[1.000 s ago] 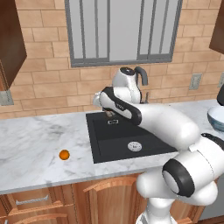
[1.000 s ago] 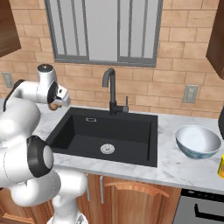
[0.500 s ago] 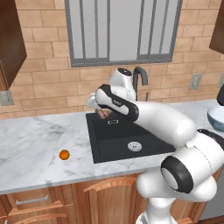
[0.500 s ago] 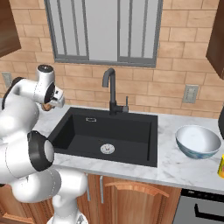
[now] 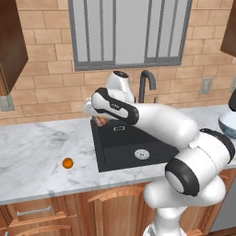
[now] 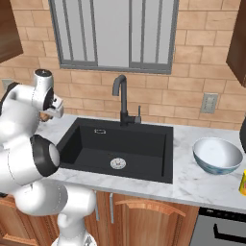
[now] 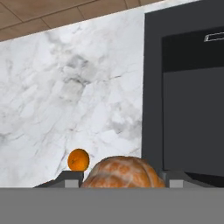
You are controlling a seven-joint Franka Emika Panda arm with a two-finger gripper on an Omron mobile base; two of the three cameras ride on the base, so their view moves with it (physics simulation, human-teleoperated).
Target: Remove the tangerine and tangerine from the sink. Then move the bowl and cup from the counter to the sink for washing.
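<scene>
My gripper [image 7: 122, 178] is shut on the duller tan-orange tangerine [image 7: 123, 172], which sits between the two dark fingertips. In the left base view the gripper [image 5: 98, 120] hangs above the back left corner of the black sink [image 5: 120, 146], at the edge of the white marble counter [image 5: 37, 147]. A bright orange tangerine [image 5: 67, 162] lies on the counter left of the sink and is visible below the hand as a small orange ball [image 7: 78, 159]. The white bowl [image 6: 217, 154] and the yellow cup [image 6: 242, 182] stand on the counter right of the sink [image 6: 144, 144].
A dark curved faucet [image 6: 121, 98] rises behind the basin, and a round silver drain [image 6: 118, 163] lies in its floor. Brick wall and a window stand behind the counter. A wall outlet [image 6: 208, 103] is at the back right.
The hand has carried the tan-orange tangerine leftward, from over the sink's back left area toward the counter beside it. The bright orange tangerine, bowl and cup have not moved.
</scene>
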